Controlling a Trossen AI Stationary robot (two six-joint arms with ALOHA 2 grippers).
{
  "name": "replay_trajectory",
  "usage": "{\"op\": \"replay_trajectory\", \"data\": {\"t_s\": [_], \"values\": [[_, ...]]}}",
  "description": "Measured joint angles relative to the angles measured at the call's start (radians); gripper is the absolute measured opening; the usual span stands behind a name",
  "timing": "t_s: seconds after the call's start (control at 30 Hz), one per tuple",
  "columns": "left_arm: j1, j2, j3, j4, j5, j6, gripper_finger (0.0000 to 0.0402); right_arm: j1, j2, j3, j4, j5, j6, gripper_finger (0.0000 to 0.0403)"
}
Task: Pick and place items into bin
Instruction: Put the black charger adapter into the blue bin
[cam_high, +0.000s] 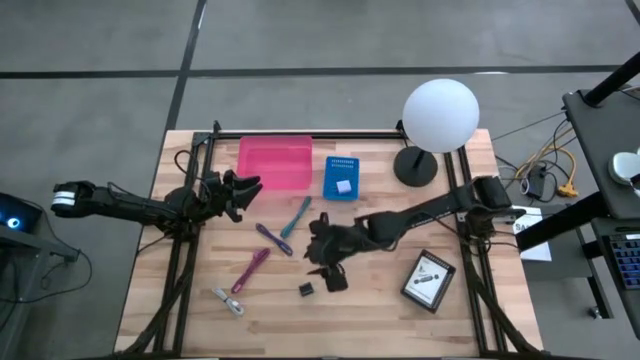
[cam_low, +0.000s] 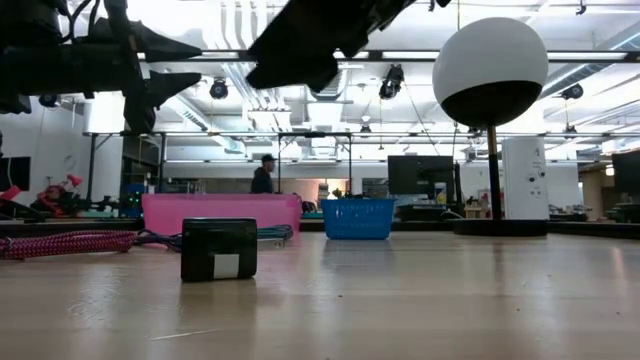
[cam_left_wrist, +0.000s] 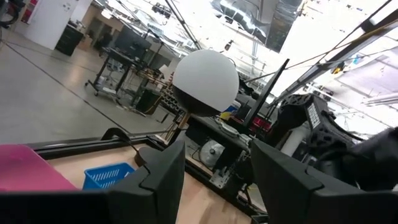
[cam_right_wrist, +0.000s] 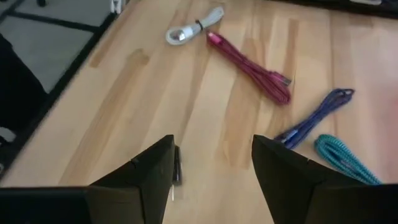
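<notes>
Four slim bundled cables lie flat on the wooden table: teal (cam_high: 297, 218) (cam_right_wrist: 345, 158), purple (cam_high: 272, 239) (cam_right_wrist: 317, 115), magenta (cam_high: 250, 270) (cam_right_wrist: 249, 62) and white-silver (cam_high: 228, 301) (cam_right_wrist: 193, 28). A small black cube (cam_high: 306, 289) (cam_low: 218, 250) stands near the table's front. My right gripper (cam_high: 327, 264) (cam_right_wrist: 211, 174) hangs open above the table, just beside the cube, which peeks past one finger (cam_right_wrist: 176, 171). My left gripper (cam_high: 240, 188) (cam_left_wrist: 214, 180) is open, raised next to the pink bin (cam_high: 275, 162) (cam_low: 222, 213). A printed card box (cam_high: 430, 280) lies to the right.
A blue basket (cam_high: 342, 178) (cam_low: 358, 217) with a small pale cube inside stands right of the pink bin. The white globe lamp (cam_high: 440, 115) (cam_low: 490, 75) stands at the far right corner. Black frame rails run along the table's left, right and far edges.
</notes>
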Motion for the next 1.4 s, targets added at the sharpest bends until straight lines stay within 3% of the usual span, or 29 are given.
{"op": "replay_trajectory", "data": {"t_s": [0.07, 0.2, 0.3, 0.67, 0.77, 0.9, 1.1, 1.23, 1.4], "values": [[0.0, -0.002, 0.0, -0.005, 0.008, -0.001, 0.0169, 0.005, 0.014, -0.002, -0.005, 0.026, 0.024, 0.0201], [0.0, -0.005, 0.0, -0.006, 0.025, -0.001, 0.0169, -0.001, 0.008, -0.002, 0.005, 0.081, 0.219, 0.0199], [0.0, -0.004, 0.0, -0.006, 0.032, -0.001, 0.0169, -0.002, -0.021, -0.002, 0.02, 0.086, 0.242, 0.0184], [0.0, -0.011, 0.0, -0.005, 0.133, -0.005, 0.0169, 0.01, -0.291, -0.117, 0.084, 0.085, 0.214, 0.0052], [0.0, -0.011, 0.0, -0.001, 0.163, -0.069, 0.0169, 0.01, -0.417, -0.188, 0.281, 0.084, 0.191, 0.0018], [0.0, -0.013, 0.0, 0.003, 0.185, -0.13, 0.0169, 0.018, -0.597, -0.319, 0.527, 0.085, 0.105, 0.0009], [0.0, -0.012, 0.0, 0.05, 0.184, -0.134, 0.0169, 0.026, -0.861, -0.574, 0.546, 0.212, 0.125, 0.0009], [0.001, 0.003, 0.007, 0.048, 0.099, -0.081, 0.0169, 0.03, -1.015, -0.743, 0.565, 0.282, 0.17, 0.0008], [0.0, 0.054, 0.062, 0.045, 0.091, -0.071, 0.0169, 0.029, -1.165, -0.923, 0.604, 0.392, 0.179, 0.0008]]}}
